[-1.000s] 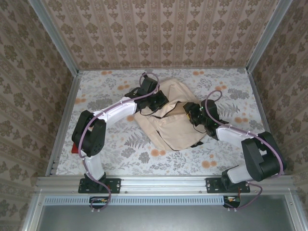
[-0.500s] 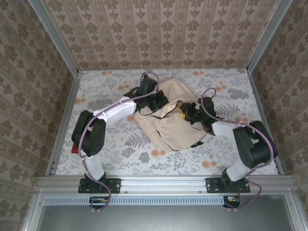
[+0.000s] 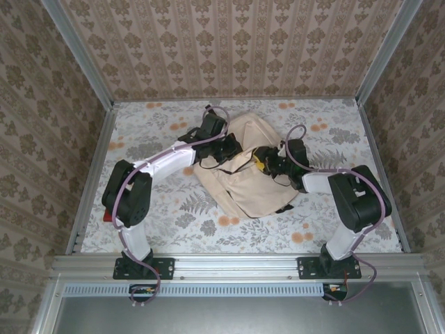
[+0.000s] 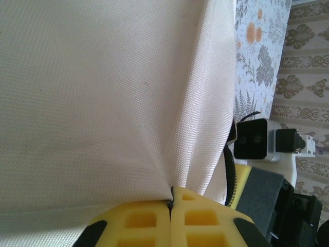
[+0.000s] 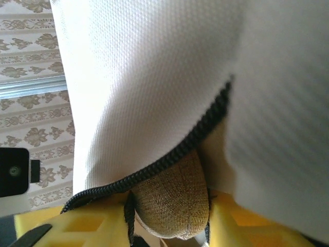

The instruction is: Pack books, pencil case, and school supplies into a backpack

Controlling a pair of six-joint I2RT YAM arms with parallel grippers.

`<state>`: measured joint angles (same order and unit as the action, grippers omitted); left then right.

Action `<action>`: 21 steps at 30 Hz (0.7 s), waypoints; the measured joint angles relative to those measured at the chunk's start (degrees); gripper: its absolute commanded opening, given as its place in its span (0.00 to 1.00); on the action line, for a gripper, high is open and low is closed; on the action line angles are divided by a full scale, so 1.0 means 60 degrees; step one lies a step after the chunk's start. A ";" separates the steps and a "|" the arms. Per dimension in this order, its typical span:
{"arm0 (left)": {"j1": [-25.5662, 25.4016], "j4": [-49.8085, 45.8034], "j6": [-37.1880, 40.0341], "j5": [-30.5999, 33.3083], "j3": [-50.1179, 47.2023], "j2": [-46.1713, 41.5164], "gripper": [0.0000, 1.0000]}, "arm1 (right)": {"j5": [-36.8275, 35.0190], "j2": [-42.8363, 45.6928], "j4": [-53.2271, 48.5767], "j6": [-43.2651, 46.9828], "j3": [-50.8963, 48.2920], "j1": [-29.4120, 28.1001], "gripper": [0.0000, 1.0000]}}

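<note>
- Your left gripper (image 4: 171, 201) is closed completely. In its wrist view the two yellow fingers (image 4: 139, 221) meet and pinch a fold of the cream backpack (image 4: 103, 92) right at their tips.
- From this pinch the cloth spreads away ahead of the fingers. To the right of them you see a strip of the flowered table (image 4: 257, 51) and a white and black block of the other arm (image 4: 259, 139).
- Your right gripper (image 5: 172, 224) stands partly apart, and the pencil case (image 5: 172, 198) sits between its yellow pads (image 5: 241, 229). The rounded tan end of the case touches the pads on both sides, so the gripper is holding it.
- Just ahead of these pads a black zip (image 5: 175, 152) crosses above the pencil case, with cream backpack cloth on both sides of it. The wrist view does not show how deep the case is inside the opening.
- The top camera adds what the wrist cameras cannot give. The backpack lies about in the middle of the table, and the fingers of both grippers are near the middle of its far half. The two tools are near each other and point toward each other.
- In the top view the fingers are too small for you to judge the grip. The pencil case is hidden there behind the right gripper.
</note>
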<state>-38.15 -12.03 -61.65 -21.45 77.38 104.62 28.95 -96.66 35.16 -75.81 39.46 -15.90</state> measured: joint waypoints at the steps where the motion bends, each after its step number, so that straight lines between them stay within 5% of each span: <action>1: 0.0000 -0.0022 0.0007 0.0000 0.0000 -0.0018 0.06 | -0.0015 0.0120 -0.0164 0.0080 -0.0033 0.0000 0.32; 8: 0.0004 -0.0135 0.0076 -0.0004 0.0000 -0.0022 0.06 | -0.0033 0.0324 -0.0561 0.0382 -0.0007 -0.0029 0.31; 21: 0.0182 -0.0117 0.0084 -0.0186 -0.0047 -0.0040 0.07 | -0.0138 0.0178 -0.1005 0.0696 0.0379 -0.0080 0.52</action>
<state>-37.06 -12.73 -61.14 -22.57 77.10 104.38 28.12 -95.59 29.12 -71.64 41.74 -16.38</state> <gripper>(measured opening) 0.068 0.500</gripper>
